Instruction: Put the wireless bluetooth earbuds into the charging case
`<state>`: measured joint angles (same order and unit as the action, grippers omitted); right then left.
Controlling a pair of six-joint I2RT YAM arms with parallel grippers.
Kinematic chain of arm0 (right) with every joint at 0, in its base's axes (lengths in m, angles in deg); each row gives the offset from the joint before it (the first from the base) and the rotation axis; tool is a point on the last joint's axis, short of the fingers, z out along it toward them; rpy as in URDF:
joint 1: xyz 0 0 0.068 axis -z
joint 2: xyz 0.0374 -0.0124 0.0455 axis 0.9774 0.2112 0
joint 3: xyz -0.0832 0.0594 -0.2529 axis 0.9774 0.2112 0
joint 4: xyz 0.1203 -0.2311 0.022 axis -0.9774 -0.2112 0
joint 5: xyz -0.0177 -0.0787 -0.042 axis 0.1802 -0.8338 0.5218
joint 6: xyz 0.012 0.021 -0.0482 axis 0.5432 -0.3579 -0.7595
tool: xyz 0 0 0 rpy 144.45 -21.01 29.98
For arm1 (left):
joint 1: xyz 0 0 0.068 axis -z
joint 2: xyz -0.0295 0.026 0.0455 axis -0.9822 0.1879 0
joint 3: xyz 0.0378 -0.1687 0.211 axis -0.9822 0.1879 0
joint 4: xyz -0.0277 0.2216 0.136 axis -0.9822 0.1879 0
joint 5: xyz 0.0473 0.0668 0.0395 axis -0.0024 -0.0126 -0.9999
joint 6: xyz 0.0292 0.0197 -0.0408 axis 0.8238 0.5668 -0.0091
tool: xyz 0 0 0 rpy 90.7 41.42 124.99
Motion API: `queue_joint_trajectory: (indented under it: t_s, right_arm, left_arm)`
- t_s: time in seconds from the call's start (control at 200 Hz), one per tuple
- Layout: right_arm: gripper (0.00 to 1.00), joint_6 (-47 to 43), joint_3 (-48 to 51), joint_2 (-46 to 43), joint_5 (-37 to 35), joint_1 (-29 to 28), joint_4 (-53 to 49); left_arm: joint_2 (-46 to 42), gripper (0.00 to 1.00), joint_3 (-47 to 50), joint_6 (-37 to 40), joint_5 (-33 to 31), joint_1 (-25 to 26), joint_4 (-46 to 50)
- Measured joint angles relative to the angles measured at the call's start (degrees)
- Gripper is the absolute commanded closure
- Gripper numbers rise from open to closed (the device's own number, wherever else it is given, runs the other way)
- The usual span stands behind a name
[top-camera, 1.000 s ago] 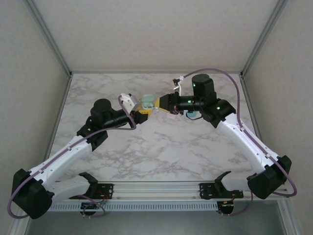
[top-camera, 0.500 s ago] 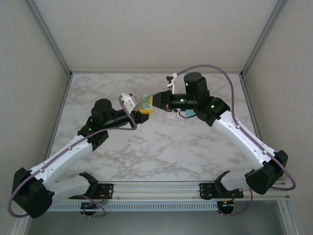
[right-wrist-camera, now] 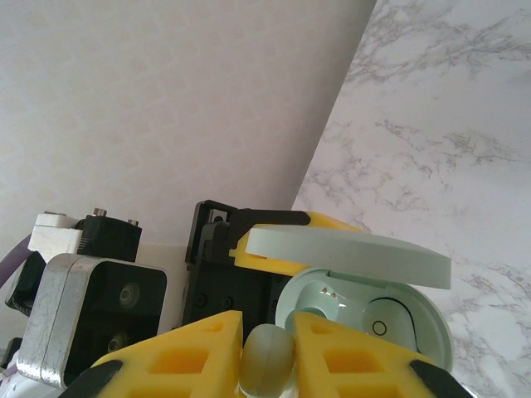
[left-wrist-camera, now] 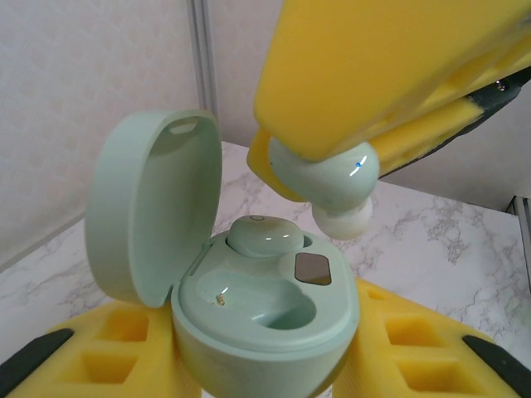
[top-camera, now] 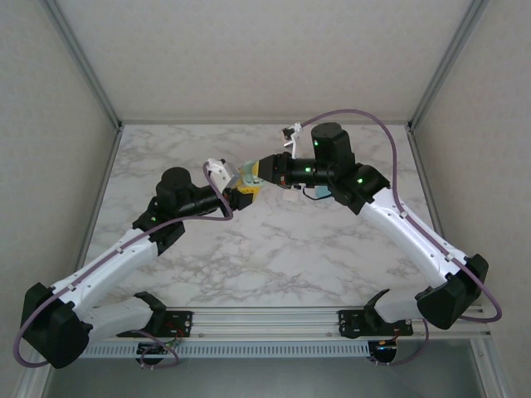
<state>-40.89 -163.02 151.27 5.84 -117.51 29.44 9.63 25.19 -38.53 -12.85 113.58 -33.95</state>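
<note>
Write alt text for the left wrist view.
An open mint green charging case sits gripped in the left hand between its yellow pads, with one earbud seated in the far socket and the near socket empty. The right hand holds a second mint earbud just above the case, not yet inserted.

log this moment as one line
left gripper: gripping open mint case | right gripper: gripping mint earbud over case | second earbud: already seated
</note>
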Motion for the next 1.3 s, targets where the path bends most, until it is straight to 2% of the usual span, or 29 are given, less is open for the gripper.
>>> queue_joint_trajectory:
  t_s: [0.971, 1.301]
  right_arm:
    - [0.77, 0.4, -0.6, 1.8, -2.2, -2.2, 0.6]
    - [0.77, 0.2, -0.8, 2.0, -6.3, -3.8, 0.3]
  left_arm:
    - [0.0, 0.81, 0.0, -0.1, 0.0, 0.1, -0.3]
    - [0.7, 0.81, 0.0, -0.3, -0.2, 0.4, -0.9]
